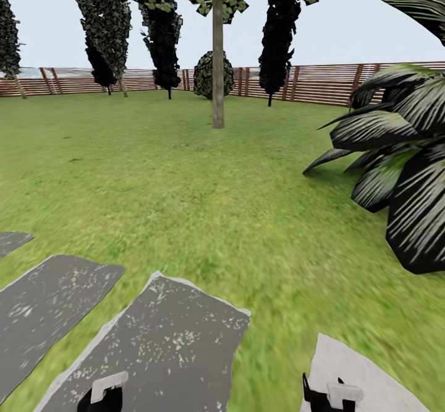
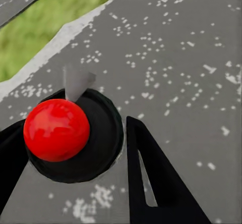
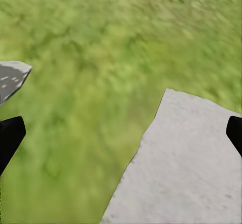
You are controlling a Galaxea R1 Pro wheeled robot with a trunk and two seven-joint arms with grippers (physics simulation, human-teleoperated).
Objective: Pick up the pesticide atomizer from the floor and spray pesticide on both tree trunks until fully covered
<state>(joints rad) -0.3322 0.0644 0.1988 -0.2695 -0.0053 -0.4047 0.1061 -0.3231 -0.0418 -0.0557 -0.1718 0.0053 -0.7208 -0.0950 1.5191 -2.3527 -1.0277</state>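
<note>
The robot looks out over the garden. Green grass (image 1: 185,183) covers most of the floor, and grey paving stones (image 1: 167,344) lie close in front. One tree (image 1: 217,4) stands out in the middle of the lawn, well away from the robot. Its tree trunk (image 1: 217,65) is tall, straight and bare, with green leaves high up. Behind it runs a brown wooden fence (image 1: 321,84). Dark narrow trees (image 1: 162,34) and a round bush (image 1: 213,75) stand by the fence. A big palm (image 1: 402,152) with striped leaves is at the right side.

The left pincer (image 2: 75,148) hangs just over a grey paving stone. Its black fingers (image 2: 156,183) are spread apart. Between them sits the pesticide atomizer (image 2: 75,133), seen from above: a red ball on a round black body with a small grey nozzle. I cannot tell if the fingers touch it.

The right pincer (image 3: 121,133) is spread wide, with one black fingertip (image 3: 10,138) at each side. Below it are grass and a pale grey stone (image 3: 186,168).

In the head view, both pincers peek in at the bottom edge, the left pincer (image 1: 102,393) over dark stone and the right pincer (image 1: 330,393) over pale stone.
</note>
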